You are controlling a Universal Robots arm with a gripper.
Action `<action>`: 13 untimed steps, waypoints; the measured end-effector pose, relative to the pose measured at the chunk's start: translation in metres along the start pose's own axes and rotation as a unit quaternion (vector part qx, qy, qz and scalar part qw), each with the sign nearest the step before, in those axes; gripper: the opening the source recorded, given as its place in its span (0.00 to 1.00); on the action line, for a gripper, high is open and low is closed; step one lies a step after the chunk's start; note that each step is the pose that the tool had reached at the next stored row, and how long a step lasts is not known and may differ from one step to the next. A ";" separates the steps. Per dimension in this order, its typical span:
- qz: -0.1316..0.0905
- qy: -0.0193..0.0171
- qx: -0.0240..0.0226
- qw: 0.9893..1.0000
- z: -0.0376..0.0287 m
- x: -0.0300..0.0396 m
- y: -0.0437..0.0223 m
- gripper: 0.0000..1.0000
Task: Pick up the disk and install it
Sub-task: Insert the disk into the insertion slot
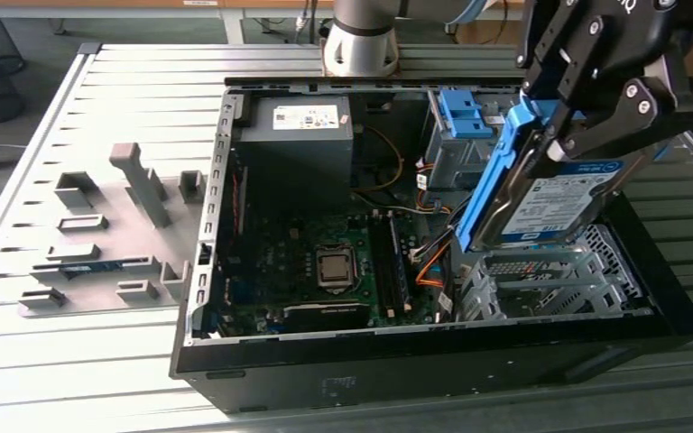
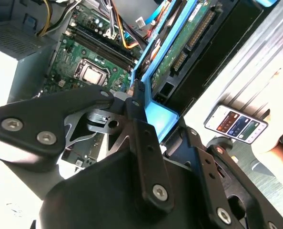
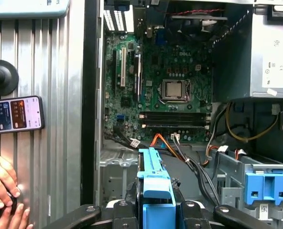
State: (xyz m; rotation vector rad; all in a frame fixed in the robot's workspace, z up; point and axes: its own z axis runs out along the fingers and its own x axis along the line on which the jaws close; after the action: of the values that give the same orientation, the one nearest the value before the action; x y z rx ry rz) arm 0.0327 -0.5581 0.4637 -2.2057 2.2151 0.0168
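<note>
The fingers (image 2: 144, 138) of the gripper (image 1: 587, 126) are closed on the disk (image 1: 558, 203), pressing on its blue bracket (image 1: 491, 180) from two sides, and they hold it tilted in the air above the open computer case (image 1: 443, 356). In the exterior view the disk hangs over the metal drive cage (image 1: 551, 280) that sits in the case corner, with its white-and-blue label facing outward and its lower edge just above the cage, not touching it as far as I can tell. In the second wrist view the underside of the disk (image 2: 179, 45) shows its green circuit board, framed by the blue bracket, and the black fingers clamp the near end of this bracket. In the first wrist view the blue bracket (image 3: 153, 183) stands between the two black gripper arms, above the case floor. Inside the case lies the green motherboard (image 3: 165, 90) with the processor socket (image 3: 176, 89) near its middle, and beside the motherboard sits the grey power-supply box (image 1: 299, 135) with a white sticker. A second, bare blue bracket (image 1: 461, 113) sits in the case behind the disk. Orange and black cables (image 3: 179, 152) run between the motherboard and the drive cage. Outside the case, on the ribbed metal table (image 1: 106, 99), lies a grey fixture with slots (image 1: 106, 225). A phone (image 3: 15, 113) lies on the table beside the case, and a person's hand (image 3: 3, 188) rests near it.
</note>
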 end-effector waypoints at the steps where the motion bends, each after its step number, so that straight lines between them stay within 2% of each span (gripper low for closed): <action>1: 0.001 0.000 0.000 1.000 0.0000 0.0010 0.0000 0.37; 4: 0.005 0.000 0.000 1.000 0.0012 0.0016 -0.0023 0.37; 8: 0.005 0.000 0.000 1.000 0.0043 0.0016 -0.0130 0.37; 10: 0.005 0.000 0.000 1.000 0.0061 0.0018 -0.0207 0.37; 13: 0.005 0.000 -0.002 1.000 0.0068 0.0029 -0.0241 0.37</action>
State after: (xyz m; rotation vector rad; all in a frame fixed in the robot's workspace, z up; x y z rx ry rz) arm 0.0568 -0.5610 0.4569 -2.1960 2.2282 0.0204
